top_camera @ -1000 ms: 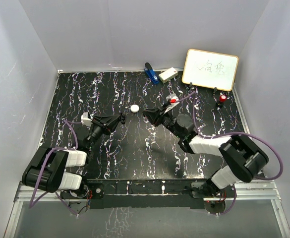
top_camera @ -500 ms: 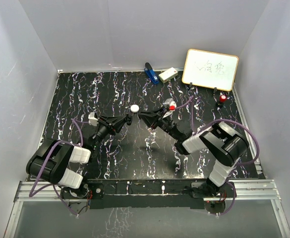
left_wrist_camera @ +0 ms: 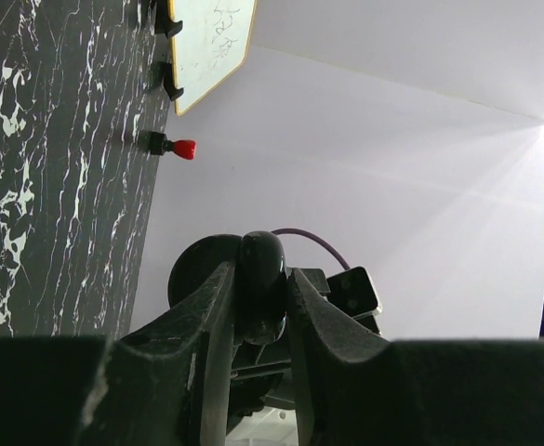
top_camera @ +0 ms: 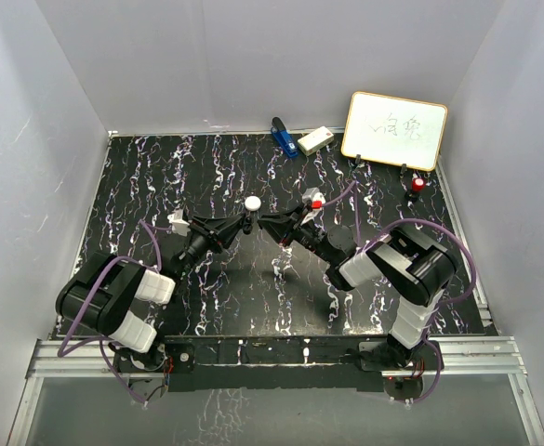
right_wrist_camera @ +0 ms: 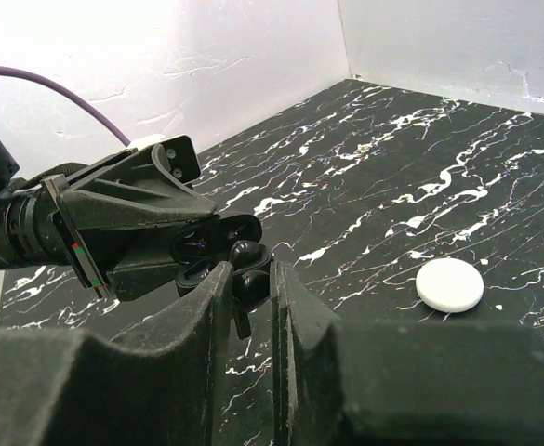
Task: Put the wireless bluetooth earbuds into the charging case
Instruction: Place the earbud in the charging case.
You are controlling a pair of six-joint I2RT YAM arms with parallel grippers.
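The earbuds here look black, not white. My right gripper (right_wrist_camera: 250,271) is shut on a small black earbud (right_wrist_camera: 251,286) whose stem points down. It holds the earbud right at the open black charging case (right_wrist_camera: 218,240), where a second black rounded piece (right_wrist_camera: 245,252) sits at the opening. My left gripper (left_wrist_camera: 260,279) is shut on the glossy black case (left_wrist_camera: 262,265). In the top view the left gripper (top_camera: 242,226) and right gripper (top_camera: 265,223) meet tip to tip above the table's middle.
A white round puck (top_camera: 252,202) lies on the black marbled table (top_camera: 160,186) just behind the grippers; it also shows in the right wrist view (right_wrist_camera: 449,284). At the back stand a whiteboard (top_camera: 394,130), a blue object (top_camera: 283,137), a white box (top_camera: 315,140) and a red-capped item (top_camera: 417,185).
Both grippers have moved toward each other, the left rightward and the right leftward, until their tips meet just in front of the puck.
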